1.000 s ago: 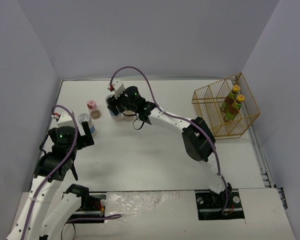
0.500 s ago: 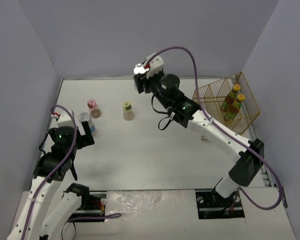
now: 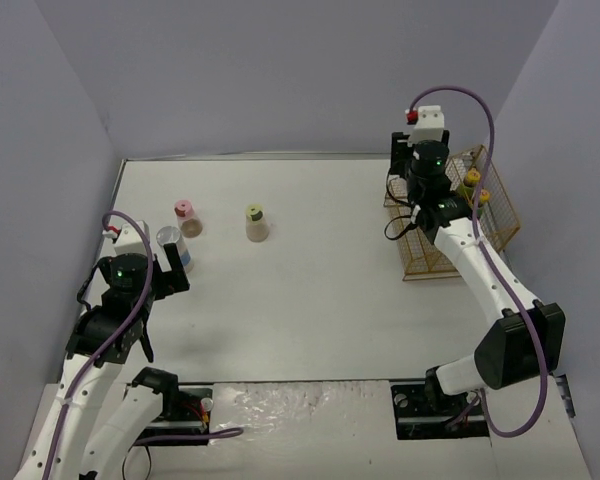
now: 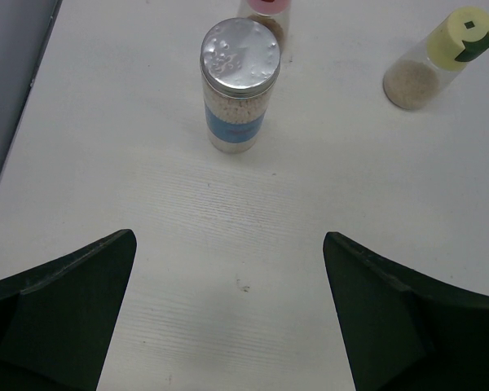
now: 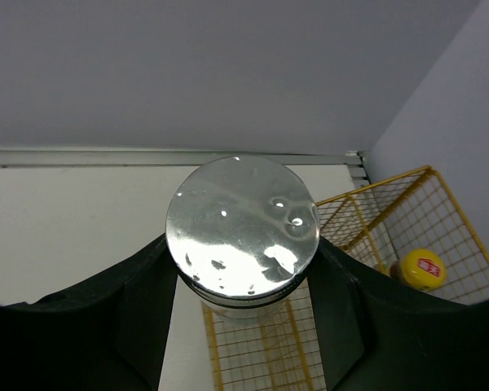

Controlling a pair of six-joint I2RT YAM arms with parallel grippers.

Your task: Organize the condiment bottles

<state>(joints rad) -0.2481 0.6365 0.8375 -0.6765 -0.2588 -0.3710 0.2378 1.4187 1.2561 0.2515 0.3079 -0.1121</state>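
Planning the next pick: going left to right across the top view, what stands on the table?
Blue-labelled jar → yellow-green-capped shaker → wire basket holding yellow-capped bottles. Pink-capped shaker overlaps the jar sideways, so left unranked.

- Count of two: one silver-lidded jar [image 4: 238, 81] standing on the surface [image 3: 310, 300], a second silver-lidded jar [image 5: 242, 228] aloft.
- Count of two: one yellow-capped bottle [image 3: 471, 178] and a second yellow-capped bottle [image 3: 483, 197], both inside the yellow wire basket [image 3: 430, 262].
- Count of one: pink-capped shaker [image 3: 186, 216].
- Count of one: yellow-green-capped shaker [image 3: 255, 222].
- Count of one: yellow wire basket.
- Condiment containers in all: six.
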